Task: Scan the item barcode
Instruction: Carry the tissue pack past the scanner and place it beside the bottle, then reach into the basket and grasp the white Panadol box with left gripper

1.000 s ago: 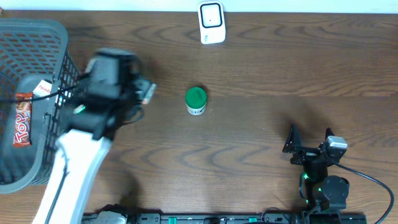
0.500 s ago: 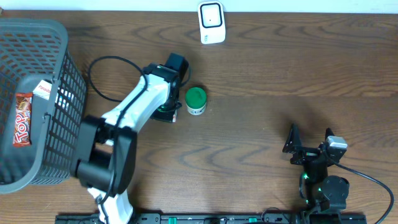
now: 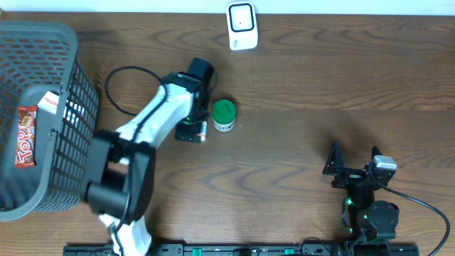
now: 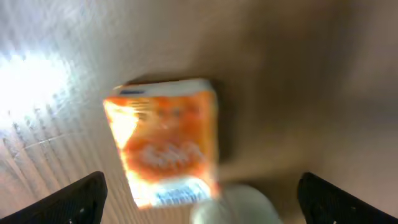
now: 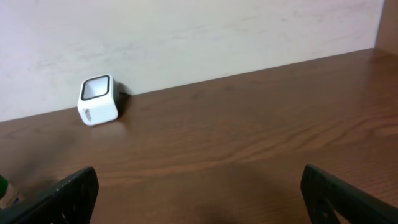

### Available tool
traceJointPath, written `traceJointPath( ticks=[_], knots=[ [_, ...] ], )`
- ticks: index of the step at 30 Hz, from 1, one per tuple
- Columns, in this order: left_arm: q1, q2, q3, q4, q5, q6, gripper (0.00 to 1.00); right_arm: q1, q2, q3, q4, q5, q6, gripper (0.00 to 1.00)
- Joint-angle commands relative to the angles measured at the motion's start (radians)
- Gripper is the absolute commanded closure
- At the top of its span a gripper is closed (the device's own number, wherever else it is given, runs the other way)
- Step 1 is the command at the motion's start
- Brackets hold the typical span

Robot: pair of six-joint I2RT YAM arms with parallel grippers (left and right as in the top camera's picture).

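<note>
Two tools were seen over the brown worktop [image 3: 320, 85]. The left tool [image 3: 192, 132] was held low near the middle of the overhead picture, just beside a jar with a green lid [image 3: 224, 114]. Its fingers [image 4: 78, 198] were spread out to the bottom corners of the left wrist picture, and nothing was gripped by them. An orange packet [image 4: 165, 143] was seen lying flat on the wood between them, touched by neither finger. That picture was blurred, so no barcode could be made out. A pale round thing [image 4: 239, 208] was seen at the bottom edge, right by the packet. It was likely the jar, but that could not be told for sure.

The right tool [image 3: 353, 158] was parked at the lower right of the overhead picture, with its fingers wide apart and nothing in it. A white scanner [image 3: 242, 27] was seen at the top middle, well apart from the packet. A grey basket [image 3: 71, 43] was seen at the left edge, with a red candy bar [image 3: 25, 135] inside.

The packet was taken to be the item in hand. The scan was judged not yet done, since the packet lay far from the scanner. For the next move, the packet would be left on the worktop, and the left tool would go to the basket.
</note>
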Motion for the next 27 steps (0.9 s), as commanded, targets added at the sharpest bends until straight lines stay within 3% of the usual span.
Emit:
traceJointPath(
  ticks=[1, 4, 8, 13, 16, 22, 27],
  knots=[
    [0.072, -0.208, 0.066, 0.059, -0.036, 0.328, 0.02, 0.013, -0.005, -0.001, -0.003, 0.009, 0.011, 0.01],
    [0.145, -0.379, 0.091, 0.180, -0.041, 0.646, 0.02, 0.013, -0.005, -0.001, -0.003, 0.009, 0.011, 0.01],
    [0.264, -0.571, 0.118, 0.247, -0.034, 0.874, 0.02, 0.013, -0.005, -0.001, -0.003, 0.009, 0.011, 0.01],
    [0.492, -0.747, 0.149, 0.244, -0.035, 1.028, 0.02, 0.013, -0.005, -0.001, -0.003, 0.009, 0.011, 0.01],
    [0.660, -0.768, 0.150, 0.212, -0.037, 1.047, 0.02, 0.013, -0.005, -0.001, -0.003, 0.009, 0.011, 0.01],
    [0.933, -0.627, 0.150, 0.083, 0.051, 1.085, 0.02, 0.013, -0.005, -0.001, -0.003, 0.009, 0.011, 0.01],
    [1.016, -0.457, 0.150, 0.071, 0.052, 1.186, 0.02, 0.013, -0.005, -0.001, -0.003, 0.009, 0.011, 0.01]
  ],
)
